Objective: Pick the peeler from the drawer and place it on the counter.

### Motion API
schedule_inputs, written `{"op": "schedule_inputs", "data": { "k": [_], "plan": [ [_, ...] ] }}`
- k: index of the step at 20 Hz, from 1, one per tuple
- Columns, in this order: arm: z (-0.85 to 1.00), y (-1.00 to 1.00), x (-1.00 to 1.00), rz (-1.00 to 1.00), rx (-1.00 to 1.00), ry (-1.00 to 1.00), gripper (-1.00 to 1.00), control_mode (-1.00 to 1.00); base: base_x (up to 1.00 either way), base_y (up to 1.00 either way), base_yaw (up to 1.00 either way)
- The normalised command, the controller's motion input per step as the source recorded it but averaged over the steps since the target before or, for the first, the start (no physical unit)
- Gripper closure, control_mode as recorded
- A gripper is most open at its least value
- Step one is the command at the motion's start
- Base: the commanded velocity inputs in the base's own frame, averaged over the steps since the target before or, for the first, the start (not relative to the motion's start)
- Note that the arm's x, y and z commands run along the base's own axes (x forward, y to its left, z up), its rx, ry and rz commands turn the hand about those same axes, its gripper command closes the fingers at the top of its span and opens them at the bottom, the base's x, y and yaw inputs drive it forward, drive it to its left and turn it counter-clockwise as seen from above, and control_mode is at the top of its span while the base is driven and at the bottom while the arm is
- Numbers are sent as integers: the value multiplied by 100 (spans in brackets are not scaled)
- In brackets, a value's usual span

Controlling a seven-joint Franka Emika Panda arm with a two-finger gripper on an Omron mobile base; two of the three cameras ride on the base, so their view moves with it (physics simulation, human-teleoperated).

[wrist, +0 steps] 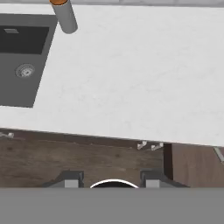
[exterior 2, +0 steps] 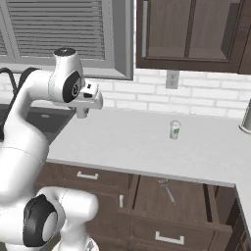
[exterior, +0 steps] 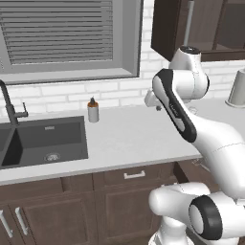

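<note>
The peeler (exterior 2: 167,190) is a slim grey utensil lying inside the open drawer (exterior 2: 196,201) below the counter's edge; in the hand view its end (wrist: 218,153) shows at the right edge, in the drawer (wrist: 194,164). My gripper (exterior 2: 82,114) hangs above the counter (exterior 2: 127,142), well to the left of the drawer and near the sink's right side. It points down at the counter (wrist: 131,78). In the hand view the gripper (wrist: 111,180) has its two fingertips apart with nothing between them. In the left base view the forearm hides most of the gripper (exterior: 152,101).
A dark sink (exterior: 43,141) with a black tap (exterior: 12,107) is set in the counter's left part. A small bottle with a brown cap (exterior: 93,111) stands by its back right corner. A white cup with a green band (exterior 2: 175,130) stands on the counter above the drawer. Wall cabinets (exterior 2: 191,34) hang overhead.
</note>
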Motion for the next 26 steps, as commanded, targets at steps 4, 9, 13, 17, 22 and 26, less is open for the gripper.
{"op": "schedule_inputs", "data": {
  "k": [4,9,13,17,22,26],
  "plan": [
    [0,-14,-16,0,2,-3,-100,-100,0,0,0],
    [0,-88,-27,-14,7,-6,-100,-100,0,0,0],
    [-13,-100,-8,-26,17,0,-100,-100,0,0,0],
    [-12,-100,-1,-23,10,0,-100,-100,0,0,0],
    [-18,-100,-11,-14,0,1,-100,-100,0,0,0],
    [-46,-100,-31,-9,0,7,-100,-100,0,0,0]
  ]
}}
